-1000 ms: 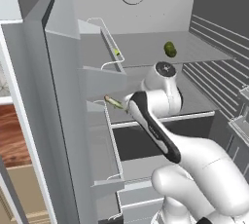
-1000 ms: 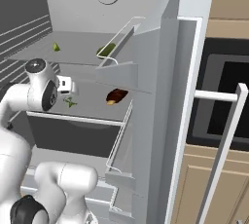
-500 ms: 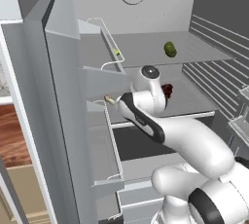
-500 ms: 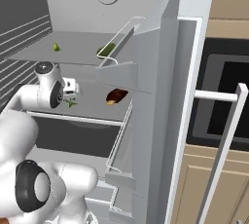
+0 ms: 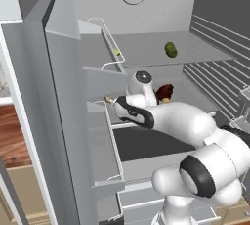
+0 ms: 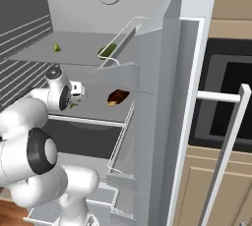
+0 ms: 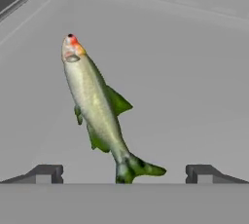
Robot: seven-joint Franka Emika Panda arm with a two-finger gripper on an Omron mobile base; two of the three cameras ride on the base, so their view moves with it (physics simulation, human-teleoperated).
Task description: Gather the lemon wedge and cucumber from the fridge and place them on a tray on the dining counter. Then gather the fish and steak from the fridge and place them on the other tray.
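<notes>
The fridge (image 5: 58, 97) stands open. On its middle shelf lies the fish (image 7: 95, 103), slim and silvery-green, head pointing away from the hand. My gripper (image 7: 124, 174) hangs open just over it, with the tail between the fingertips (image 7: 44, 173) and nothing gripped. A sliver of the fish (image 6: 74, 104) shows under my hand. On the same shelf, to the right, sits the steak (image 5: 164, 92) (image 6: 118, 96). On the upper shelf are the dark green cucumber (image 5: 170, 49) (image 6: 107, 50) and, to its left, the small lemon wedge (image 5: 116, 52) (image 6: 56, 47).
Door bins with wire rails (image 5: 110, 121) (image 6: 120, 136) flank the shelves closely on both sides. A dark drawer (image 5: 146, 143) sits below the middle shelf. A black oven and beige cabinets (image 6: 216, 185) stand to the right.
The arm has reached deeper into the fridge; the wrist slid left and slightly down toward the fish on the middle shelf. The jaws stayed open. No food moved.
</notes>
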